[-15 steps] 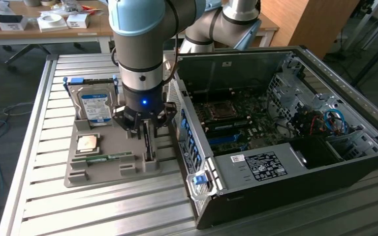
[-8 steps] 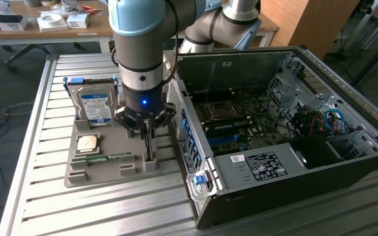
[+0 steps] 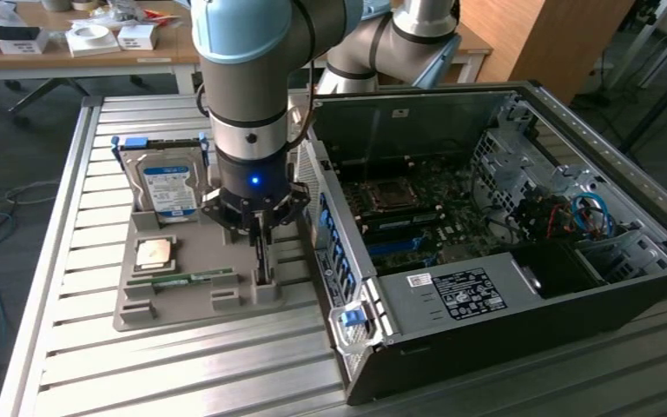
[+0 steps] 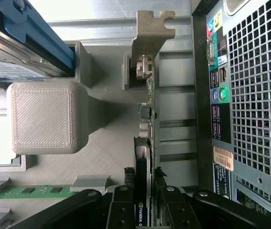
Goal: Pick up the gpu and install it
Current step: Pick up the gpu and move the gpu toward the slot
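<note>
Standing edgewise in its grey holder (image 4: 108, 148), the gpu (image 4: 142, 157) lets the gripper (image 4: 143, 183) straddle both faces; it already pinches the card.

The gpu (image 3: 263, 261) sits a little left of and below the middle of the exterior view. It is a thin dark card standing upright on its long edge, lodged in a slot along the right side of a grey tray (image 3: 183, 261) and just beside the back panel of an open computer case (image 3: 461, 321). Seen edge-on in the wrist view, the gpu (image 4: 148, 119) runs parallel to that panel. It has a pale metal bracket (image 4: 151, 31) at one end, small parts along its narrow edge, and a black section with a green logo toward the other end.
</note>
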`<control>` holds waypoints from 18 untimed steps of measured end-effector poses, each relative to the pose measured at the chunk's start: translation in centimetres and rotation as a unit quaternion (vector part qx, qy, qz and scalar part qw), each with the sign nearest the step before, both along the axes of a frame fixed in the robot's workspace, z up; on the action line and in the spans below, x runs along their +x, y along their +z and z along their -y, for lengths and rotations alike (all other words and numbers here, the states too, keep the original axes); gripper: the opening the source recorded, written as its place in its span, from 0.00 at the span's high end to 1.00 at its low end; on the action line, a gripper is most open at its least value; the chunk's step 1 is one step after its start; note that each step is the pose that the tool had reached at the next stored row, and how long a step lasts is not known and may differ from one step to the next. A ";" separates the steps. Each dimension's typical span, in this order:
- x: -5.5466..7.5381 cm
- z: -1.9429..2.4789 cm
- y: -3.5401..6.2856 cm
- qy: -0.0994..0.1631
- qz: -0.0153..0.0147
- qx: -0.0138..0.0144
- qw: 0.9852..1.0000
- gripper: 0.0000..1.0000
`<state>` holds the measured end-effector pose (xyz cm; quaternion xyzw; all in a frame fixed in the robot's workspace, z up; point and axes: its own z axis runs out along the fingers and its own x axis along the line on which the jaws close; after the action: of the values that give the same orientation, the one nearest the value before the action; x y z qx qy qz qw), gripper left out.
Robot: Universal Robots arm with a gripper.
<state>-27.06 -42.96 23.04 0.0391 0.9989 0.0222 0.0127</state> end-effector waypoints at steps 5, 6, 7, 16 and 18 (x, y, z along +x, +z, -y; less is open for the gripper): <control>0.0 0.00 0.00 0.000 0.000 0.000 1.000 0.74; 0.0 0.00 0.00 0.000 0.000 0.000 1.000 0.74; 0.0 0.00 0.00 0.000 0.000 0.000 1.000 0.74; 0.0 0.00 0.00 0.013 0.000 -0.001 1.000 0.74; 0.0 0.00 0.00 0.013 0.000 -0.001 1.000 0.74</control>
<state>-27.06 -42.96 23.03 0.0260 0.9994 0.0216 0.0124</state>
